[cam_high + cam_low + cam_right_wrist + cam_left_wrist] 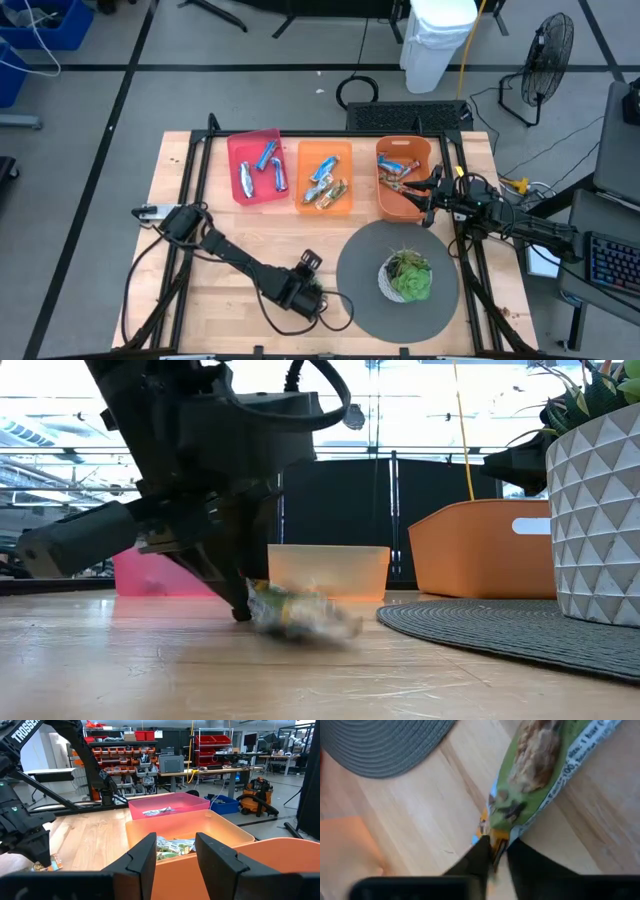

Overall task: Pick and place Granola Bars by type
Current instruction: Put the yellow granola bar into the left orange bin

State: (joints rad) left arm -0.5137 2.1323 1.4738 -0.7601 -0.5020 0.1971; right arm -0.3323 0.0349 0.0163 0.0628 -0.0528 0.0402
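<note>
On the bare wood near the table's front edge, a green-wrapped granola bar [545,765] lies just beside the grey round mat [365,290], its crimped end pinched between the closed fingers of the left gripper [494,851]. Farther back, the right gripper [176,851] hovers with fingers apart and empty over the dark orange bin [392,205], which stands beside the light orange bin [302,150] and the pink bin [236,147], each holding bars.

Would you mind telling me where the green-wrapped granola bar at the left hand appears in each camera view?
High view: mostly hidden under the left hand, low centre, left of the grey mat.
Low view: green granola bar on the wood, centre, at the fingertips.
Left wrist view: bar fills the upper right, its end pinched between the fingers.
Right wrist view: a wrapper shows at the far left edge, likely the bar.
Shared landmark: the grey mat.
</note>
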